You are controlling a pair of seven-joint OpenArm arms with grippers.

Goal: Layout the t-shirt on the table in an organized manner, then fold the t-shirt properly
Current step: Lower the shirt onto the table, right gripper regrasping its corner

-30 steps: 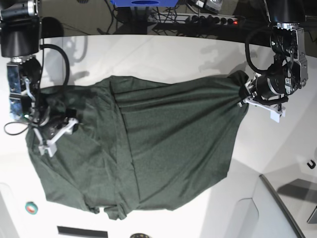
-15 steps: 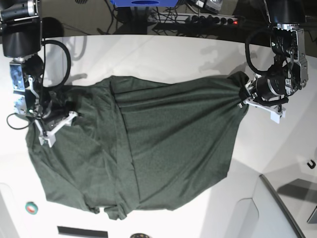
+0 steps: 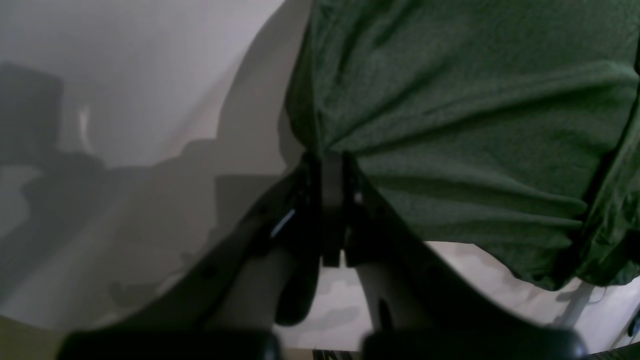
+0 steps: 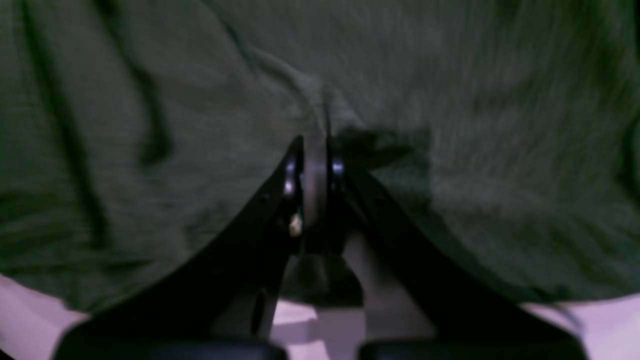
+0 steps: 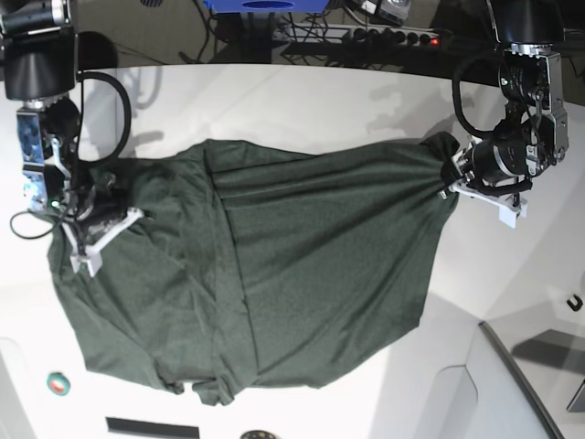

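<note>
Your right gripper (image 5: 101,240), at the left of the base view, sits on the far-left part of the t-shirt (image 5: 302,274), its jaws drawn together; the right wrist view shows them closed with a small pucker of green cloth at the tips, though whether they truly pinch it is hard to tell. The t-shirt lies spread across the white table (image 5: 302,101), wrinkled and uneven. At the right, your left gripper (image 5: 450,178) is clamped on a bunched corner of the fabric.
</note>
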